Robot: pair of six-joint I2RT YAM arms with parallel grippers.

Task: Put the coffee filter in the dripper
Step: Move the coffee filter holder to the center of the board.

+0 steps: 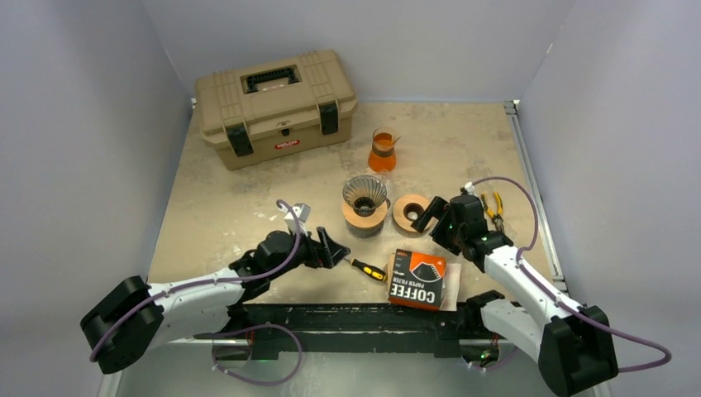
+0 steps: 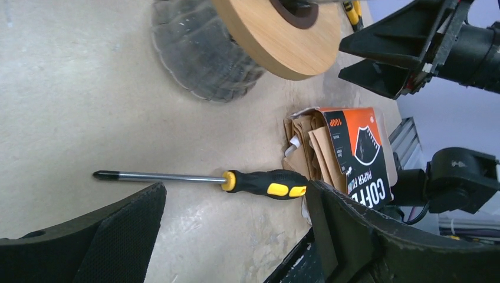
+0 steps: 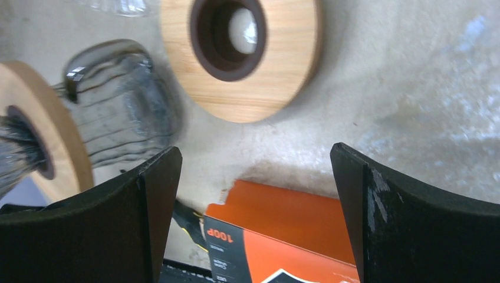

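The coffee filter box [image 1: 417, 279], orange and black, lies flat near the front edge. Brown paper filters [image 2: 306, 147] poke out of its open end. The dripper [image 1: 364, 201], ribbed glass with a wooden collar, stands mid-table. My right gripper [image 1: 430, 217] hovers between the box and a loose wooden ring [image 1: 411, 212]. In the right wrist view that gripper [image 3: 255, 154] is open and empty above the box's edge [image 3: 277, 227], with the dripper [image 3: 118, 112] to the left. My left gripper [image 2: 236, 188] is open and low, left of the box [image 2: 359, 153], empty.
A black and yellow screwdriver [image 1: 368, 269] lies between my left gripper and the box. An orange glass carafe [image 1: 382, 151] stands behind the dripper. A tan toolbox [image 1: 275, 106] sits at the back left, and pliers [image 1: 493, 207] lie at the right.
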